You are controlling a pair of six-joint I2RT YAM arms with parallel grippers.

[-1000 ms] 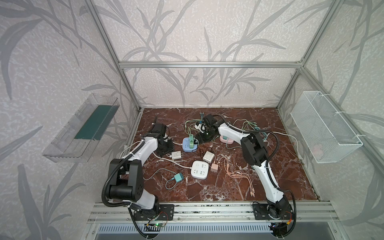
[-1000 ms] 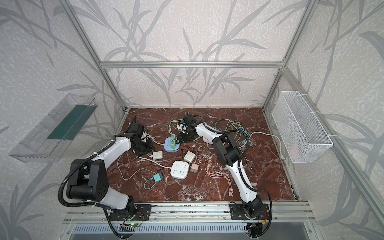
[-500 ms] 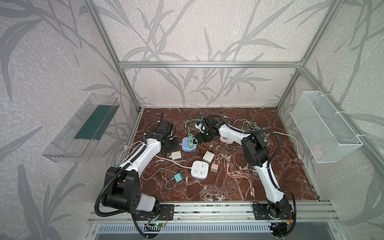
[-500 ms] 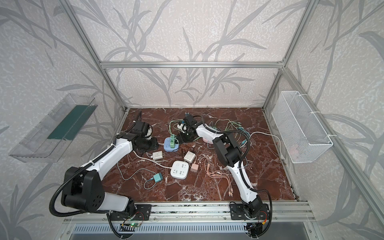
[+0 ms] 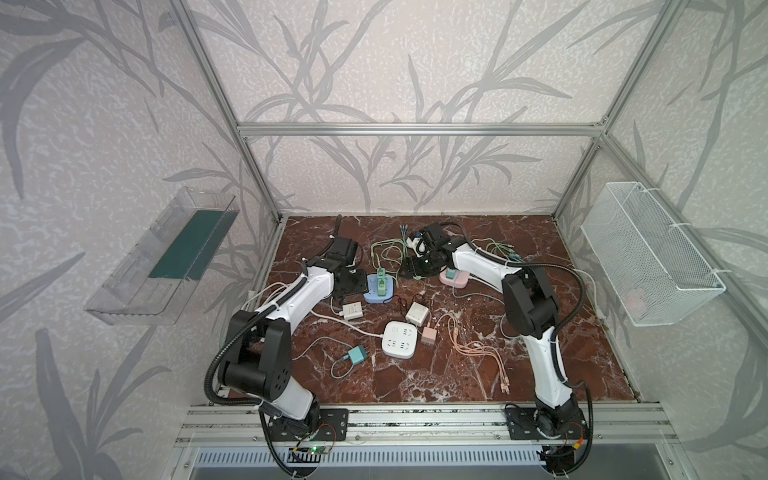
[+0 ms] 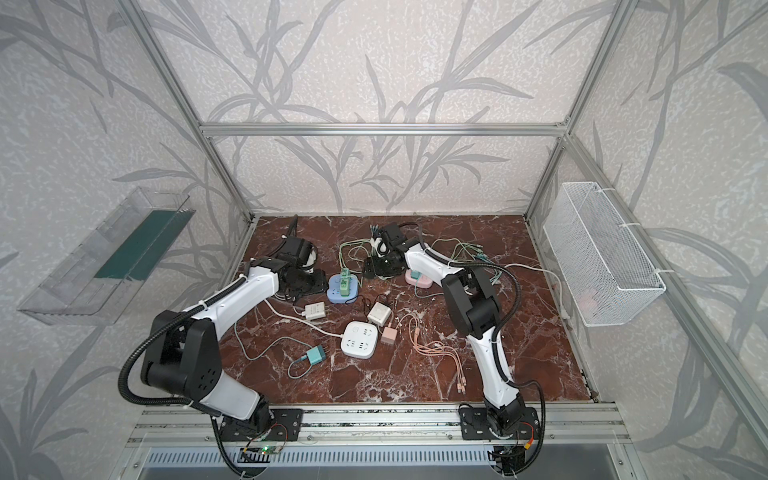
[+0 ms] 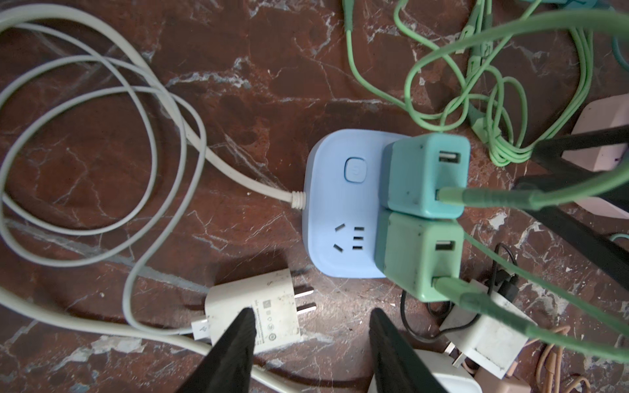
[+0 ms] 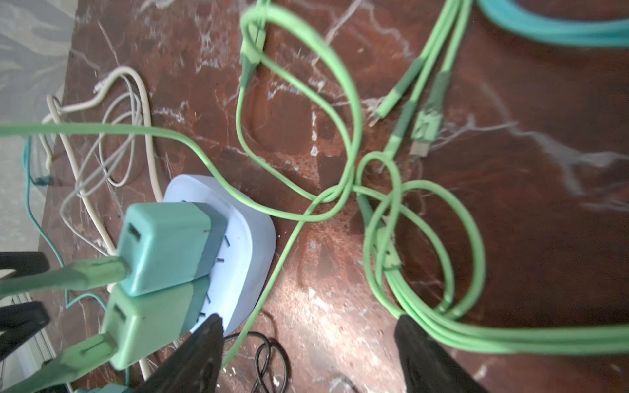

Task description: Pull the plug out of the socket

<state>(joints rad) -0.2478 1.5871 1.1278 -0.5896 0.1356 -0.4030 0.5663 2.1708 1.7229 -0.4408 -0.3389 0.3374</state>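
The light blue socket (image 5: 376, 294) (image 7: 335, 204) lies left of centre on the marble floor. Two plugs stand in it side by side, a teal plug (image 7: 422, 173) (image 8: 166, 245) and a green plug (image 7: 415, 251) (image 8: 149, 323), each with a green cable in its USB port. My left gripper (image 5: 357, 286) (image 7: 309, 316) hovers open just left of the socket, nothing between its fingers. Just right of the socket, my right gripper (image 5: 406, 272) (image 8: 309, 321) stands wide open; a thin green cable (image 8: 258, 306) crosses the gap.
A loose white charger (image 7: 253, 316) lies under my left finger. Near the socket are a white power strip (image 5: 399, 338), a white cube charger (image 5: 417, 312), a pink adapter (image 5: 428, 334) and a pink socket (image 5: 455, 279). Coiled green cables (image 8: 425, 238) and orange cables (image 5: 478, 349) litter the floor.
My left gripper has moved right, up to the blue socket. The right gripper's jaws have opened wider beside the socket.
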